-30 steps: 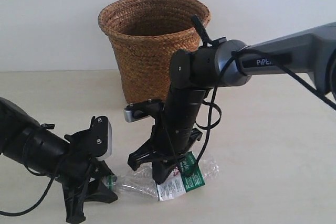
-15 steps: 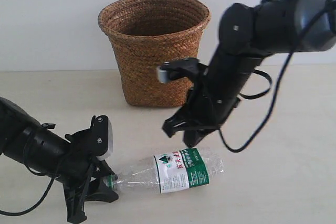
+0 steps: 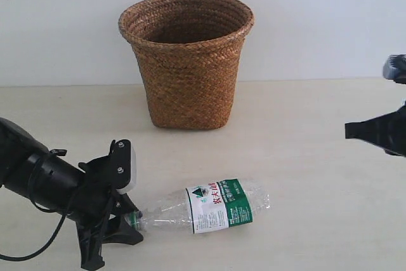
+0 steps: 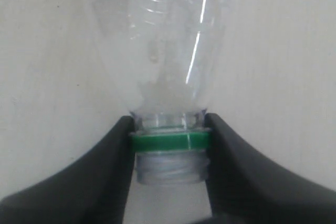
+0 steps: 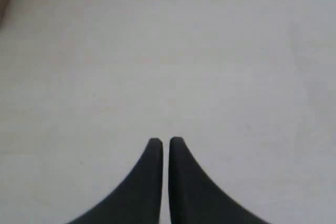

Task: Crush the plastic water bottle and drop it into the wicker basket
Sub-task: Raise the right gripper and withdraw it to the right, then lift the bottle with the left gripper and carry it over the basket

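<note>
Clear plastic water bottle [image 3: 212, 206] lay sideways near the table [image 3: 304, 131] front edge, axis along it, neck pointing left, clenched by the left gripper [image 3: 127, 220]; the right gripper [image 5: 164, 142], at the right edge, was closed empty

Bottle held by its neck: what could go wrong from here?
1. The left gripper pinches the bottle only at the neck, on the green ring; the long body could swing or slip out when lifted.
2. The bottle looks nearly round, so it may go in barely crushed.
3. The basket has a tall rim; a low-hanging bottle could knock it. The right gripper is shut and far off, so it cannot help.
</note>
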You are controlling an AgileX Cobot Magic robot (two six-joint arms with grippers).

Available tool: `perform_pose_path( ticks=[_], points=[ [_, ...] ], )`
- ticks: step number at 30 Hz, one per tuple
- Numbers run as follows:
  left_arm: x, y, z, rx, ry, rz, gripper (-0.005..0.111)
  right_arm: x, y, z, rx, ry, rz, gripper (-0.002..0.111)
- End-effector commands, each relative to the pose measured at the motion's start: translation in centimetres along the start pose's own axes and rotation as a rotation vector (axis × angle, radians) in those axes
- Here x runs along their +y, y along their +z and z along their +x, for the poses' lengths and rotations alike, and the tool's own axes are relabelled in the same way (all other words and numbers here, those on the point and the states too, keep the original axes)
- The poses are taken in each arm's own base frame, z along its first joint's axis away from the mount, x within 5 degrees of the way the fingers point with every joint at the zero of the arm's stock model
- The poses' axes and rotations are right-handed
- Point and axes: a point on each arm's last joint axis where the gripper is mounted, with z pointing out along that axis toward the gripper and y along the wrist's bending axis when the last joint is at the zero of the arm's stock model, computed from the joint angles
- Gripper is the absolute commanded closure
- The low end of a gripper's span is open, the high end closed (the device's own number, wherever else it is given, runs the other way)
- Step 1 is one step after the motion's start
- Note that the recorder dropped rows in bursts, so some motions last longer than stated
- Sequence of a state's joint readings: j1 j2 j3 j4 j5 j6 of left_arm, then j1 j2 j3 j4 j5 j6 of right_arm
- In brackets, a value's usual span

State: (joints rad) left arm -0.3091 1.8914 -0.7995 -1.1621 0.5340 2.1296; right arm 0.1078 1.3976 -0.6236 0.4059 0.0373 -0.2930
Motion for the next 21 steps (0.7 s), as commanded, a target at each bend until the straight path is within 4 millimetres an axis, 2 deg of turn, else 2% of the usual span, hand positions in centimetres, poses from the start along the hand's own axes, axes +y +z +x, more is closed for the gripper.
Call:
perform_pose_path(
  ticks=[1,6,10,11,12,16,21],
  points=[
    [0.0,0.0,-0.1,-0.006,0.0,0.002,0.103,-1.4,-3.2,2.2,-0.242,0.066,0.089,0.108],
    [0.0,0.0,-0.1,-0.006,0.0,0.002,0.103,-2.6,-6.5,5.8,-0.471,0.143,0.139,0.108],
    [0.0,0.0,-0.1,-0.006,0.0,0.002,0.103,-2.2,-9.1,9.1,-0.689,0.094,0.043,0.108],
    [0.0,0.0,-0.1,-0.006,0.0,0.002,0.103,-1.6,-10.2,8.4,-0.805,0.049,-0.019,0.108],
    [0.0,0.0,-0.1,-0.006,0.0,0.002,0.103,-1.5,-10.2,8.7,-0.769,0.043,-0.028,0.108],
    [0.0,-0.2,-0.3,-0.013,0.004,-0.002,0.103,-1.0,-11.3,8.7,-0.809,-0.009,-0.07,0.108],
    [0.0,-1.4,-1.2,-0.039,-0.012,-0.03,0.103,-1.1,-12.4,9.2,-0.814,0.011,-0.079,0.108]
  ],
)
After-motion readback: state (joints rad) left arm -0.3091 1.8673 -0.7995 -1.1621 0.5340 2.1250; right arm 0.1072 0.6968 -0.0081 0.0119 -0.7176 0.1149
